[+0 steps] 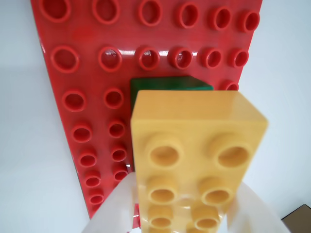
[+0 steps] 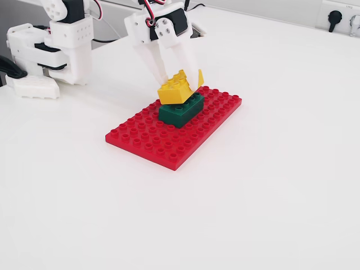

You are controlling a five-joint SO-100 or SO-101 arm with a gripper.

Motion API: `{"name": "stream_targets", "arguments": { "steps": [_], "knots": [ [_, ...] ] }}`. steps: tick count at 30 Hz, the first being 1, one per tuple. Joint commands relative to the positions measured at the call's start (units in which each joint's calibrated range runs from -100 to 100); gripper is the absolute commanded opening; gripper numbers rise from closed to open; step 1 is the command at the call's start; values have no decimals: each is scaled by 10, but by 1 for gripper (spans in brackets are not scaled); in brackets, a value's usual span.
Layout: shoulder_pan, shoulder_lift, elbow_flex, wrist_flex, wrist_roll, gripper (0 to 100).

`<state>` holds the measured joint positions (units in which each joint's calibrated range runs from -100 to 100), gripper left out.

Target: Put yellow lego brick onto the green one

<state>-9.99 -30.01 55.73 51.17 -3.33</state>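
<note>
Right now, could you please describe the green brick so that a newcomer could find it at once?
Find the large flat red baseplate on the white table. Near its far end sits the green brick, directly under the tilted yellow brick held by the gripper. It is the only dark green piece, small and blocky.

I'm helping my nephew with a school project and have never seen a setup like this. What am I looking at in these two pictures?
A small white robot arm stands on a white table. Its gripper, two jaws, is shut on the yellow lego brick, which sits tilted over the green one. The green brick stands on a flat red studded plate. The fixed view looks from the side and above. The wrist view comes from a camera riding on the arm, so the yellow brick fills it, with the green brick peeking behind.
</note>
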Motion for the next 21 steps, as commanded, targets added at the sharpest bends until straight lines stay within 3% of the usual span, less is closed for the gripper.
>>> {"name": "stream_targets", "arguments": {
  "steps": [1, 21],
  "knots": [
    [-3, -10, -3, -6, 2, 16],
    [54, -14, -6, -6, 14, 16]
  ]
}}
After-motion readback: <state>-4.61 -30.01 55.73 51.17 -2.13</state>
